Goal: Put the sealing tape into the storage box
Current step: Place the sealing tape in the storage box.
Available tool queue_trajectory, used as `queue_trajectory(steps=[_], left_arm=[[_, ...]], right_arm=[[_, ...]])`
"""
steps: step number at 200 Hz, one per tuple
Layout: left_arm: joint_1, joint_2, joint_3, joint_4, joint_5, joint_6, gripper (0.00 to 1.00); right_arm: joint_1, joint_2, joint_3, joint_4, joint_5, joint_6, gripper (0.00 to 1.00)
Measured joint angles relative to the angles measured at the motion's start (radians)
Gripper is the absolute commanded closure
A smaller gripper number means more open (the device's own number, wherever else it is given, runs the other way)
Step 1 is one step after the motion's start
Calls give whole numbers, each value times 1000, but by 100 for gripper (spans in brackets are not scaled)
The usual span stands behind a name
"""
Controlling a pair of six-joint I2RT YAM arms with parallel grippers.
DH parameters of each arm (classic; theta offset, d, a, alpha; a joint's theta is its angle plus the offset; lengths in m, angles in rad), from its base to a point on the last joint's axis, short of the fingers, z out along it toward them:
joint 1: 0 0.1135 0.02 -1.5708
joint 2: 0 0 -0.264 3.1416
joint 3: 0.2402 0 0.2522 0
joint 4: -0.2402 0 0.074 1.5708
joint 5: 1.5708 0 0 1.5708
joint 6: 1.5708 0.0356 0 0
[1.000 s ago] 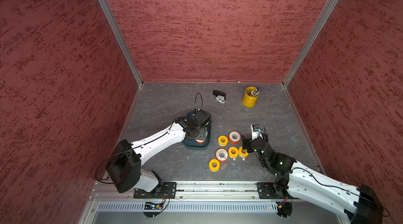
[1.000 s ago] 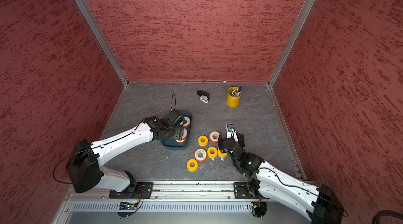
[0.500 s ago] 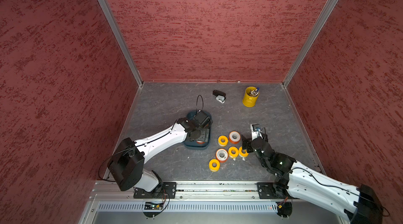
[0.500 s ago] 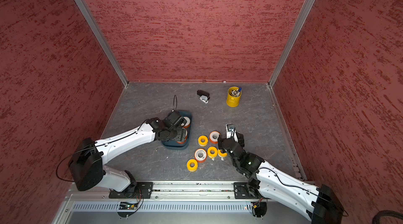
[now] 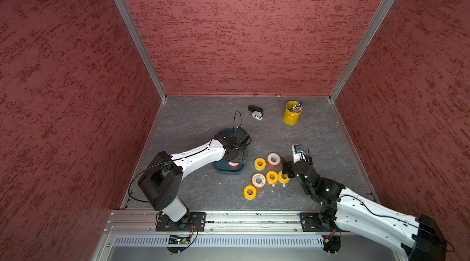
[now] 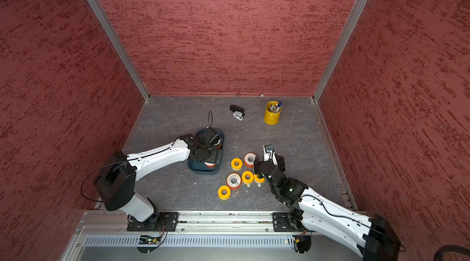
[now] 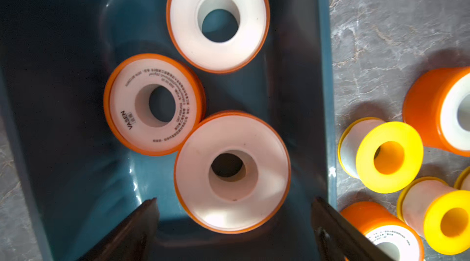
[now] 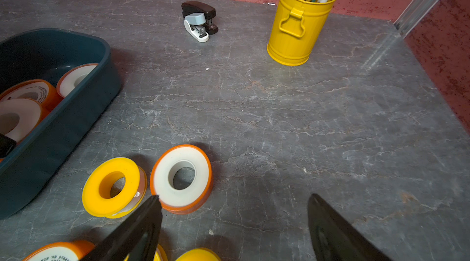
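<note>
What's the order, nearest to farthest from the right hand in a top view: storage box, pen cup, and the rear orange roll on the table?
1. Rear orange roll, right beside the right hand.
2. Storage box, farther off to its left.
3. Pen cup, by the back wall.

Red all round here: a rough, streaky back wall and two side walls in the same mottled plaster, rising out of both top views. Bright metal posts run up the two back corners. Down below, a dark grey floor veined like stone, pale cracks threading across it. Light is even and soft, shadows faint, and in the right wrist view a corner post throws a dull sheen on the grey. Along the near edge, a silver rail, then a slotted vent strip beneath it.
</note>
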Motion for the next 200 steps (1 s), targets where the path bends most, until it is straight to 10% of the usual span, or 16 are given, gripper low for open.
queue_trajectory(steps=[200], left_arm=[[9, 32, 26, -10, -18, 17, 34]], right_arm=[[0, 23, 0, 7, -7, 0, 8]])
